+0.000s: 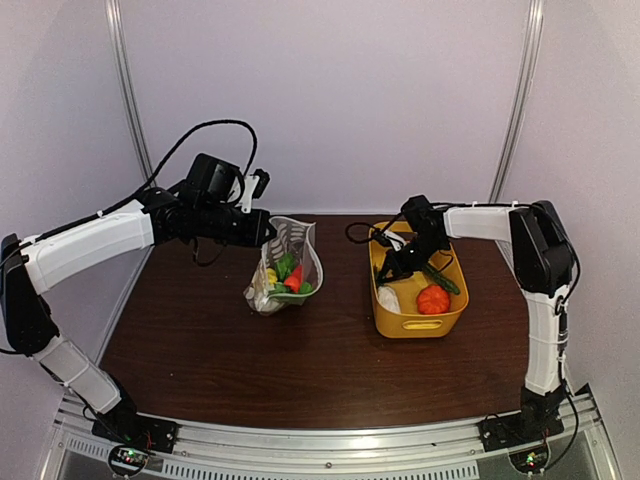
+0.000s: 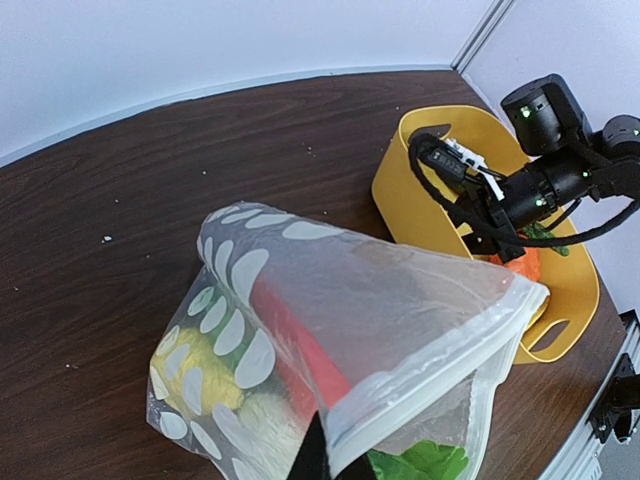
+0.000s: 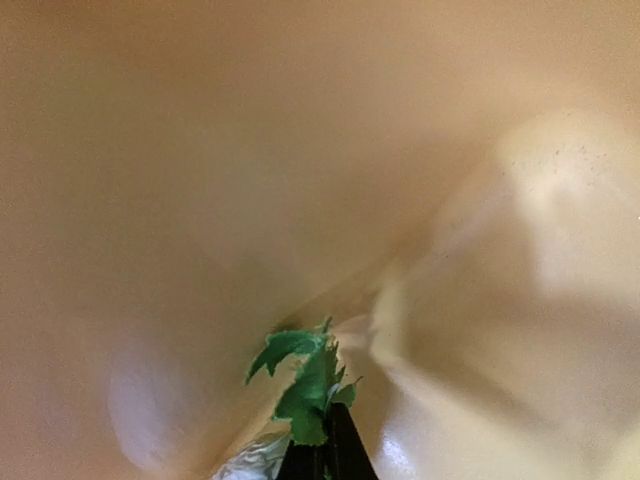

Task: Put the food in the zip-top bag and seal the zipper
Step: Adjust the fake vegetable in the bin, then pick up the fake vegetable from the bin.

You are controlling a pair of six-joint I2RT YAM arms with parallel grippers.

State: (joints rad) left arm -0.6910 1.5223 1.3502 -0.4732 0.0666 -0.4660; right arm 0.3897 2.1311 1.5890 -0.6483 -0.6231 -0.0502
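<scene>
Right gripper (image 3: 322,455) clamped on green leafy toy (image 3: 305,385) in yellow plastic basket (image 1: 395,322), frame right; left gripper (image 1: 268,231) pinches dotted clear bag (image 2: 380,300) rim.

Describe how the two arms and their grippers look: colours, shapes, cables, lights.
The left arm and right arm share one build: white tubular link shells joined by bulky black joint housings. A thin black cable loops above the left wrist. The left gripper and right gripper have slim black fingers. Small green lights glow at the bases.
</scene>
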